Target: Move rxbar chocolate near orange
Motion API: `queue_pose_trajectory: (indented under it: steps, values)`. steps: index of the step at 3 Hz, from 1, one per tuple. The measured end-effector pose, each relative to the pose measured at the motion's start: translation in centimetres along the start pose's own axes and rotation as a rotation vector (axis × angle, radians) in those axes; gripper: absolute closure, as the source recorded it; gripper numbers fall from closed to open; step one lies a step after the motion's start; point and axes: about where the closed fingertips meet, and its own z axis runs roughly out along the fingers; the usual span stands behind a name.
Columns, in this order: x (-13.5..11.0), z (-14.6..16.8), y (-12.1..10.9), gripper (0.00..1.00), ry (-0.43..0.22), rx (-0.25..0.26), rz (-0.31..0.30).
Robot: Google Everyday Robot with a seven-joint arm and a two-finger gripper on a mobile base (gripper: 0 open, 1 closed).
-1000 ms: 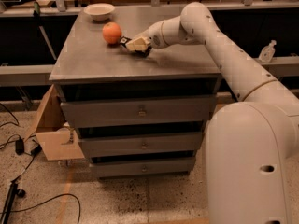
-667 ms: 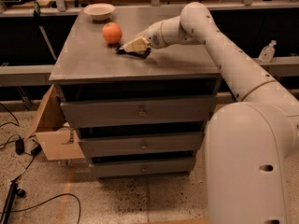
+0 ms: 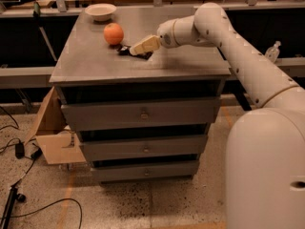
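The orange [image 3: 113, 33] sits on the grey cabinet top [image 3: 95, 66], toward the back left. The rxbar chocolate [image 3: 126, 50] is a dark flat bar lying just right of and in front of the orange; both its ends show, the middle is partly hidden under my gripper. My gripper [image 3: 139, 49] reaches in from the right, low over the bar, its cream fingers [image 3: 145, 45] partly covering the bar's middle. The arm [image 3: 228, 37] stretches across from the right.
A shallow white bowl [image 3: 100, 11] stands at the back left of the cabinet top. The cabinet has several drawers [image 3: 143, 113] below. A cardboard box [image 3: 50, 137] and cables [image 3: 19, 151] lie on the floor to the left. A table runs behind.
The gripper and the bar stay close to the orange; the gripper has shifted only slightly, staying low over the bar.
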Motion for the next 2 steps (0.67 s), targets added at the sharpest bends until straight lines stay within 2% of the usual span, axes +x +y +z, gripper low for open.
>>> queue_pose_trajectory:
  steps: [1,2]
  values:
    - [-2.5,-6.9,-2.7,0.0,-0.09,0.097,0.003]
    - [-4.9,-15.2,-5.2,0.0,-0.141,0.251,-0.023]
